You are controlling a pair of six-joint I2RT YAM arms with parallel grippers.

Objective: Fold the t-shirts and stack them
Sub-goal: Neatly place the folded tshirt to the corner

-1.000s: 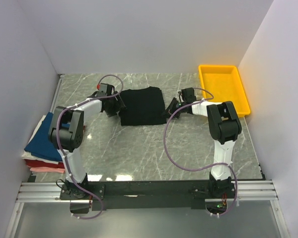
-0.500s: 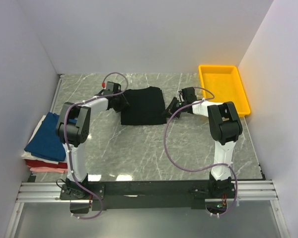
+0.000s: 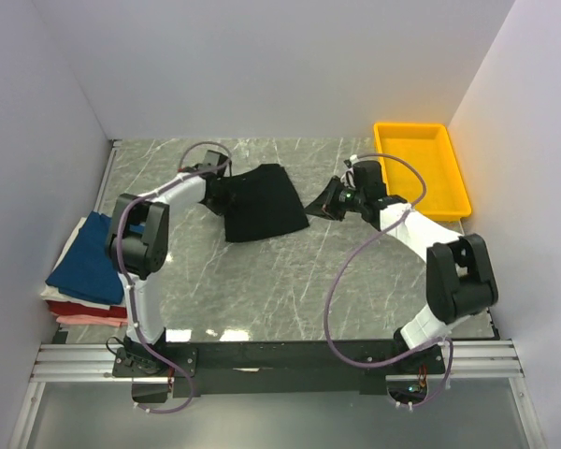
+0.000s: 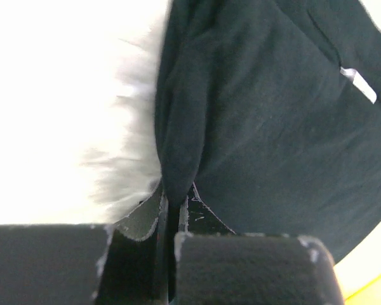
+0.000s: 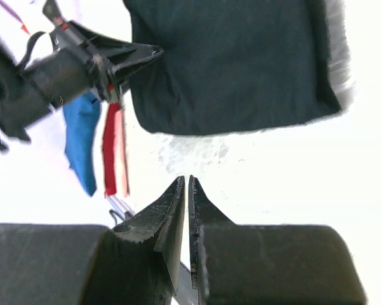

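Note:
A folded black t-shirt [image 3: 262, 201] lies on the marble table, slightly askew. My left gripper [image 3: 215, 183] is shut on its left edge; in the left wrist view a pinched ridge of the black t-shirt [image 4: 254, 127] runs into the gripper [image 4: 175, 194], and a small white label [image 4: 359, 84] shows. My right gripper [image 3: 312, 208] hovers just off the shirt's right edge, shut with nothing in it. In the right wrist view that gripper [image 5: 187, 183] is shut over bare table below the black t-shirt [image 5: 235, 63]. Folded blue [image 3: 86, 267], red and pink t-shirts are stacked at the left.
A yellow tray [image 3: 453, 182] sits at the back right, just behind my right arm. The stack of folded shirts rests against the left wall. White walls close in the table on three sides. Cables loop over both arms.
The left gripper has closed on the black t-shirt's left edge. The right arm has swung out and drawn back from the shirt's right edge. The shirt has turned slightly.

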